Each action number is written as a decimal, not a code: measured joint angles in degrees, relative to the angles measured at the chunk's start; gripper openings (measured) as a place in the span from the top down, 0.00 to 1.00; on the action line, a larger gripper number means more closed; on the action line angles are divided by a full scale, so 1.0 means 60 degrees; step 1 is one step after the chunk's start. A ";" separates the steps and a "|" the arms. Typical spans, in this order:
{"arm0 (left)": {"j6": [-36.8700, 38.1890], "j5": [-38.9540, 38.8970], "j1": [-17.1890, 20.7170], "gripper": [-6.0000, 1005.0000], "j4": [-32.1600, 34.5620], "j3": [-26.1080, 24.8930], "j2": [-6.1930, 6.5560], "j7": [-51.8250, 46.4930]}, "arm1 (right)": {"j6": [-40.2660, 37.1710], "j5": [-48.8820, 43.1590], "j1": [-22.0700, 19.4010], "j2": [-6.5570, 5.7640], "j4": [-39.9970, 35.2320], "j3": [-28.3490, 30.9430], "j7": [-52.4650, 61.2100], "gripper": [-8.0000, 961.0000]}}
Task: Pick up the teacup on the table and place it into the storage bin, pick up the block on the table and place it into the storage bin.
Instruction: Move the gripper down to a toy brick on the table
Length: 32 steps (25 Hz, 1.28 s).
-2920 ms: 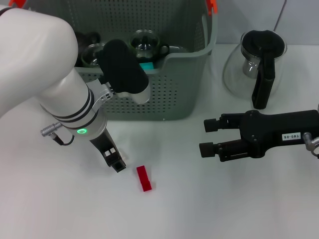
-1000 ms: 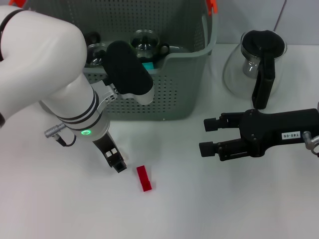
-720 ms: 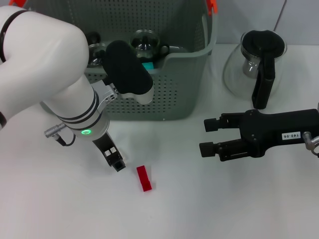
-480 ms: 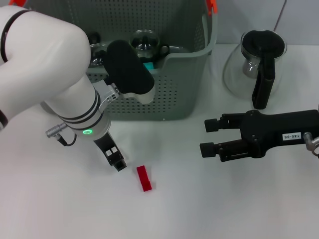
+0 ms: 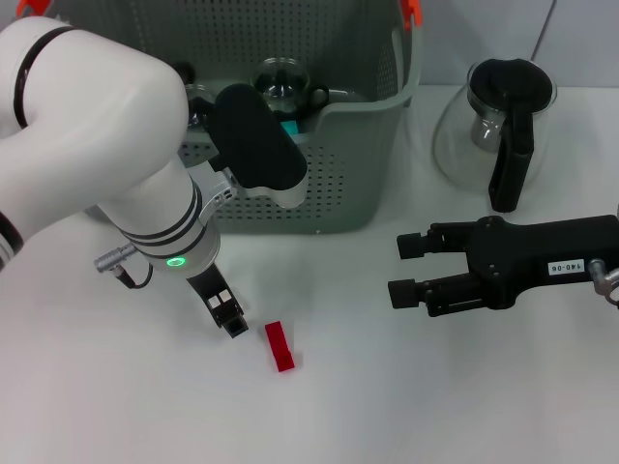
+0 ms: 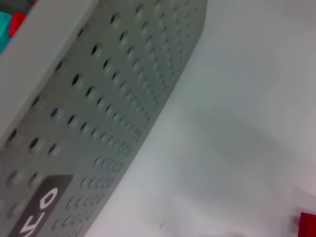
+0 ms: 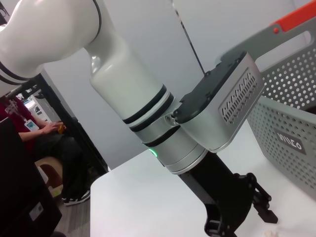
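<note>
Just beside the left claw (image 5: 230, 320), spread unclear, the red block (image 5: 280, 346); right claw (image 5: 410, 267) wide, well apart

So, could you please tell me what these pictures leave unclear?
- Left pincer: head view shows one fingertip beside the block, the rest behind the arm; open or shut unclear.
- Block: left wrist view, cut by the edge.
- Bin contents: head view, partly hidden by the left arm.
- Right pincer: open, off to the right.

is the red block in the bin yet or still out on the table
Out: the small red rectangular block lies on the white table, before the grey-green perforated storage bin.
</note>
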 joint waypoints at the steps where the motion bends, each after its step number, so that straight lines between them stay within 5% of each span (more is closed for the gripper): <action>1: 0.0000 0.0000 0.0001 0.30 0.0000 0.0000 0.0000 -0.0009 | 0.0000 -0.0001 0.0000 0.0001 0.0000 0.0000 -0.0001 0.07; 9: 0.0001 -0.0001 -0.0003 0.30 0.0044 0.0084 0.0000 -0.0032 | -0.0010 -0.0007 0.0000 0.0000 0.0000 -0.0015 -0.0002 0.07; 15: -0.0004 -0.0001 -0.0028 0.48 0.0085 0.0102 0.0000 -0.0034 | -0.0015 -0.0007 0.0000 0.0008 0.0000 0.0001 -0.0027 0.07; 32: -0.0104 -0.0001 -0.0112 0.48 0.0134 0.0102 0.0000 -0.0034 | -0.0015 -0.0007 -0.0009 0.0015 0.0000 0.0003 -0.0031 0.07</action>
